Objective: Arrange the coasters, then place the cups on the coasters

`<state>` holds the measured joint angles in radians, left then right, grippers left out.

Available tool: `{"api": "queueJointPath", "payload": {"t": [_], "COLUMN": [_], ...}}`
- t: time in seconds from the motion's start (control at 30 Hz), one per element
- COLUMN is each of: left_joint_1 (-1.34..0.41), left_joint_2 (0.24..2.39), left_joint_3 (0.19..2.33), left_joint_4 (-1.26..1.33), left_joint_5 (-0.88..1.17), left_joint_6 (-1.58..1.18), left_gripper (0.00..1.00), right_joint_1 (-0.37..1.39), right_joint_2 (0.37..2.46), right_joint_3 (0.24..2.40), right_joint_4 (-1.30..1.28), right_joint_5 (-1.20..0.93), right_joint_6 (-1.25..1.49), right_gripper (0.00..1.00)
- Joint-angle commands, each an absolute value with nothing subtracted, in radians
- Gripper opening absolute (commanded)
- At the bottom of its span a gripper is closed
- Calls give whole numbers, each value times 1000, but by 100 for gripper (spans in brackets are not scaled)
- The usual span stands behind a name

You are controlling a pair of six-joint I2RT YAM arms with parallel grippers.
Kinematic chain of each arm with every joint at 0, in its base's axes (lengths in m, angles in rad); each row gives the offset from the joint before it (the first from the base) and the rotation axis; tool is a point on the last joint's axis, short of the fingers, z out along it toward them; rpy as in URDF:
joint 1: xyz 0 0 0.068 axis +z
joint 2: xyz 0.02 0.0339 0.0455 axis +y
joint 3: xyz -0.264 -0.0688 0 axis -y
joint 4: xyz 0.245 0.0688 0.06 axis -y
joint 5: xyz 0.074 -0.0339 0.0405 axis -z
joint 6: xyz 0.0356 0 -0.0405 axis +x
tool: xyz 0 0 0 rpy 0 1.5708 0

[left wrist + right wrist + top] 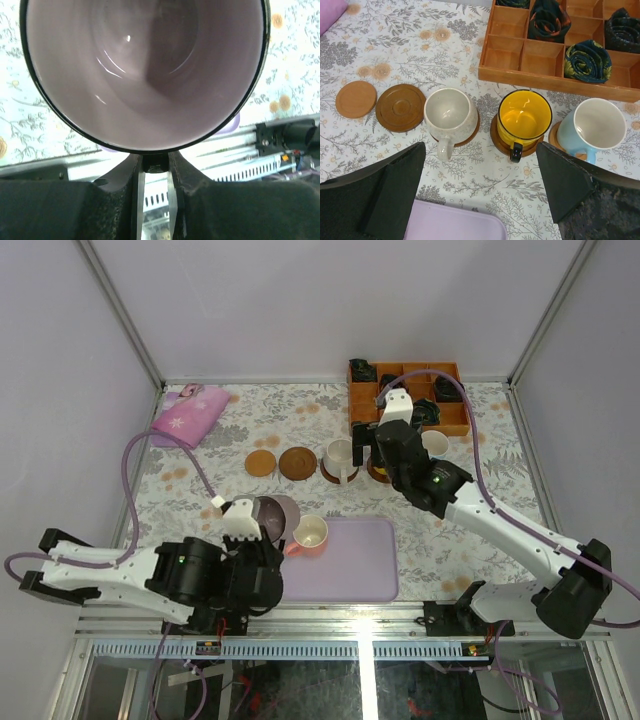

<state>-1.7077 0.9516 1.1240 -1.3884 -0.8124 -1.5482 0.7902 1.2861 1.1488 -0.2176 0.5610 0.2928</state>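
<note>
My left gripper [262, 530] is shut on the dark handle of the dusky purple cup [279, 516], held off the table and tipped so its pale inside [145, 70] fills the left wrist view. The pink cup [309, 534] stands on the lavender tray [350, 570]. Two bare coasters [356, 99] [400, 107] lie at the left of a row. Beside them the white cup [449, 112], yellow cup [524, 116] and light blue cup [597, 125] each stand on a coaster. My right gripper [480, 172] hangs open above the table just in front of the white and yellow cups, with nothing between its fingers.
An orange-brown compartmented wooden box [555, 47] holding dark rolled cloths sits behind the row of cups. A pink pouch [187, 415] lies at the far left corner. The lavender tray's far edge [455, 222] lies in front of the row of cups.
</note>
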Motion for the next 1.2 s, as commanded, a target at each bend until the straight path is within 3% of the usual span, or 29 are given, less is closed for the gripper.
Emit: {"api": "queueJointPath", "payload": {"t": [0.0, 0.23, 0.63, 0.8, 1.17], "left_joint_1": [-1579, -1214, -605, -480, -407], "left_joint_2": [957, 963, 1271, 1427, 1670], "left_joint_3": [1147, 1053, 1203, 1307, 1540], "left_joint_4": [-1145, -694, -510, -520, -783], "left_joint_5": [-924, -625, -125, 52, 32], "left_joint_6": [-1286, -795, -372, -343, -322], "left_gripper": [0, 0, 0, 0, 0], "right_joint_1": [768, 740, 696, 684, 663], "right_joint_2": [1296, 1293, 1266, 1306, 1358], "right_joint_3": [1202, 1208, 1207, 1274, 1310], "right_joint_4": [-166, -163, -187, -264, -333], "right_joint_5": [523, 503, 500, 494, 450], "right_joint_6": [267, 263, 286, 315, 370], "right_gripper": [100, 99, 98, 98, 98]}}
